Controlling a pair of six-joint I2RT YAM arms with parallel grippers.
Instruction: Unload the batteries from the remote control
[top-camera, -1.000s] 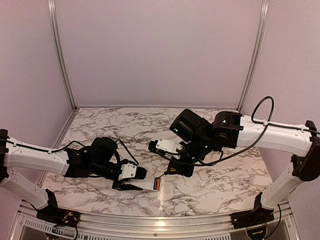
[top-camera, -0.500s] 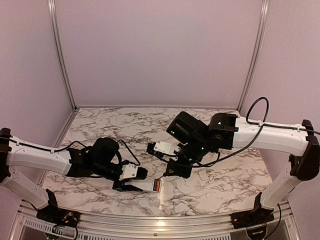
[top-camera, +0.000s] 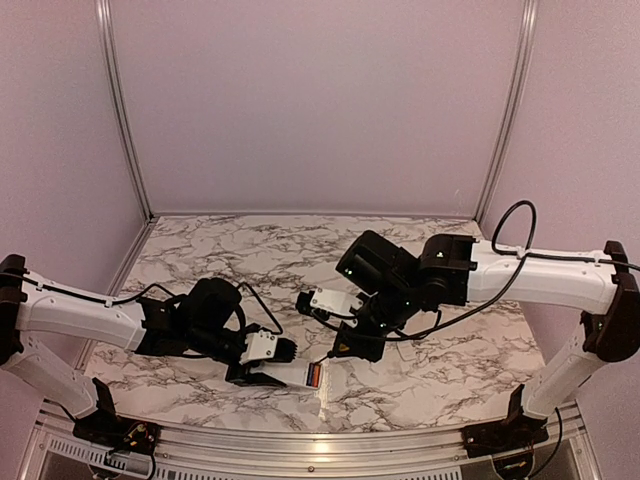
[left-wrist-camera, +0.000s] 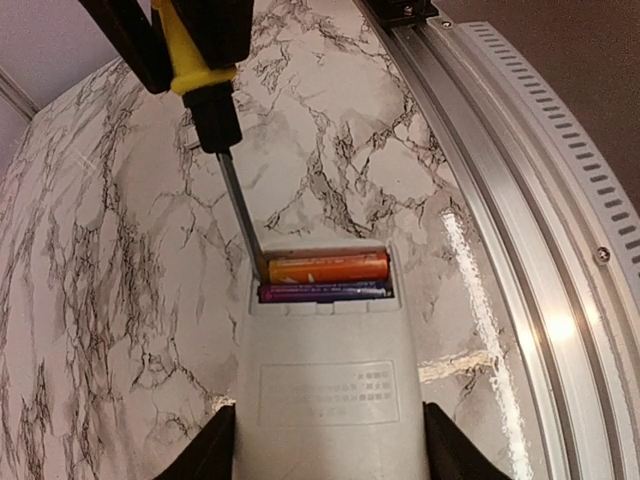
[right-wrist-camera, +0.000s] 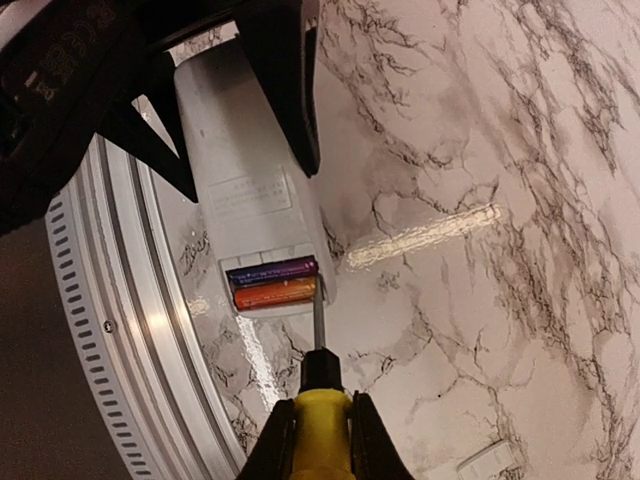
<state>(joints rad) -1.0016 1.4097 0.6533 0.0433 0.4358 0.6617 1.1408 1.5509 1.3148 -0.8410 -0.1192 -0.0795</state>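
The white remote control (left-wrist-camera: 325, 390) is held face down above the marble table, its open compartment holding two batteries: an orange one (left-wrist-camera: 328, 267) and a dark purple one (left-wrist-camera: 325, 292). My left gripper (left-wrist-camera: 322, 440) is shut on the remote, one finger on each long side. My right gripper (right-wrist-camera: 318, 430) is shut on the yellow-handled screwdriver (right-wrist-camera: 320, 420); its metal tip (right-wrist-camera: 318, 308) touches the end of the orange battery (right-wrist-camera: 275, 293) at the compartment's edge. In the top view the remote (top-camera: 296, 374) and the screwdriver gripper (top-camera: 352, 345) meet near the front edge.
The aluminium rail (left-wrist-camera: 520, 230) of the table's front edge runs close beside the remote. A small white cover plate (right-wrist-camera: 485, 458) lies on the marble to the right, also in the top view (top-camera: 408, 350). Purple walls enclose the table.
My right gripper has stayed nearly in place, keeping the screwdriver tip at the batteries. My left gripper with the remote has stayed nearly in place.
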